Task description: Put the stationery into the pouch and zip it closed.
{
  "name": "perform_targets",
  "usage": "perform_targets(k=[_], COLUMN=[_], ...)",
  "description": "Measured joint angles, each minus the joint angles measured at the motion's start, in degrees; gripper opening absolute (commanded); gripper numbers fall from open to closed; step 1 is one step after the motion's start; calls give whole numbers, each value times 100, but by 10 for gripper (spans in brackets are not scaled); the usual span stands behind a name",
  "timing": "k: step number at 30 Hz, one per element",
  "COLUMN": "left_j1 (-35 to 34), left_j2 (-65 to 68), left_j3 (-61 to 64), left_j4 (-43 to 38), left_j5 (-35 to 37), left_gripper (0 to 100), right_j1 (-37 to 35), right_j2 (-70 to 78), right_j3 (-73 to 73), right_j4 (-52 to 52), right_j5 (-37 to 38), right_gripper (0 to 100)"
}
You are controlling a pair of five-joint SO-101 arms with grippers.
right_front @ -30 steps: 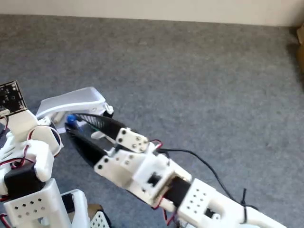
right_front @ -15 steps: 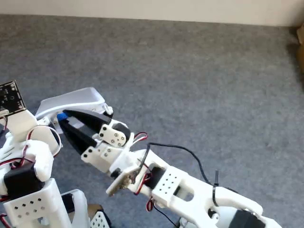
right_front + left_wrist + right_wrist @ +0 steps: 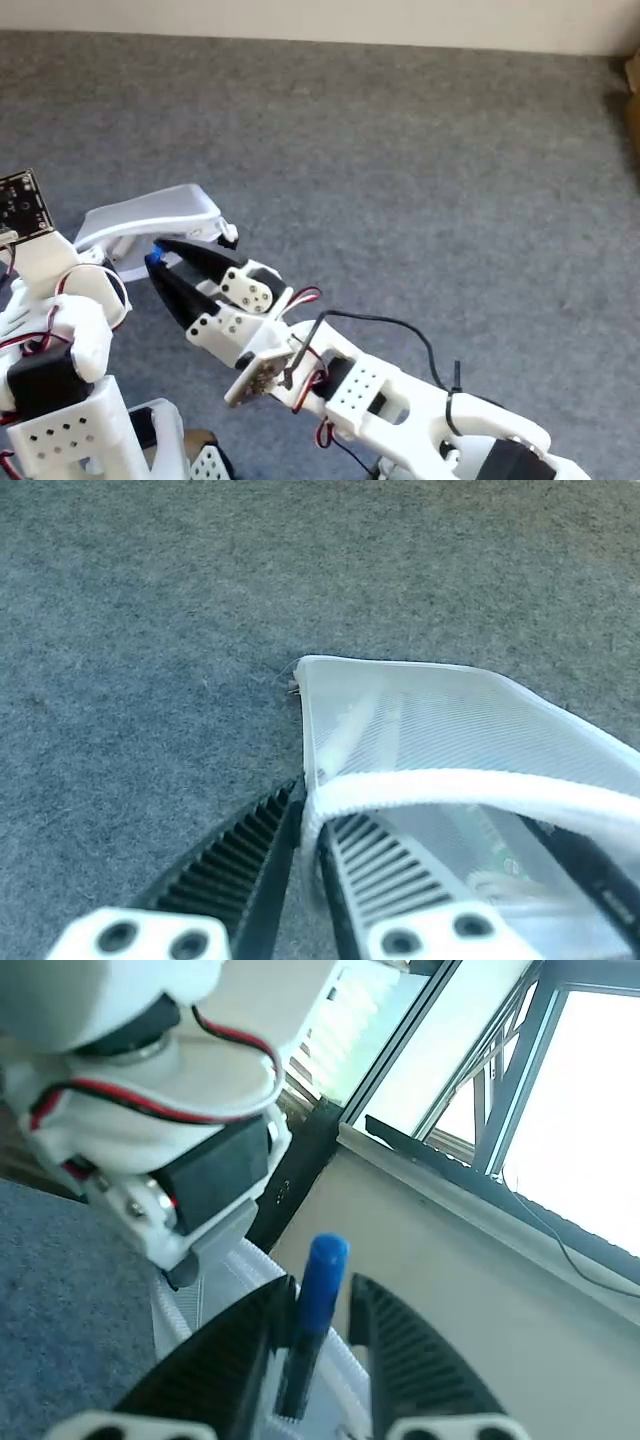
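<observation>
A: Why does the right gripper [image 3: 318, 1295] pinch the blue-capped pen [image 3: 322, 1260] beside the opening?

B: To feed it into the white mesh zip pouch [image 3: 430, 730]. The left gripper [image 3: 308, 815] clamps the rim, steadying it (my guess) over the grey carpeted table [image 3: 150, 630].

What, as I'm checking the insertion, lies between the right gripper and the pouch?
A blue-capped pen, held in the right gripper, juts out toward the pouch; the right wrist view shows it plainly, the high view its blue tip.
</observation>
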Motion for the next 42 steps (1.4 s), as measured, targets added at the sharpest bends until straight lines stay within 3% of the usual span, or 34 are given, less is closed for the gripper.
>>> perform_targets(k=[16, 25, 30, 35, 42], left_j1=[-9, -695, -1380, -1873, -2303], left_j2=[0, 0, 0, 0, 0], left_j3=[0, 0, 0, 0, 0], left_j4=[0, 0, 0, 0, -9], left_j5=[0, 193, 633, 862, 967], left_gripper=[6, 6, 6, 6, 6], right_j1=[-132, -132, -132, -132, -97], right_j2=[-9, -712, -1556, -2136, -2013], right_j3=[378, 809, 818, 703, -721], right_j4=[0, 79, 1292, 3147, 6347], right_j5=[0, 0, -26, -1029, -2286], right_gripper=[227, 227, 227, 227, 227])
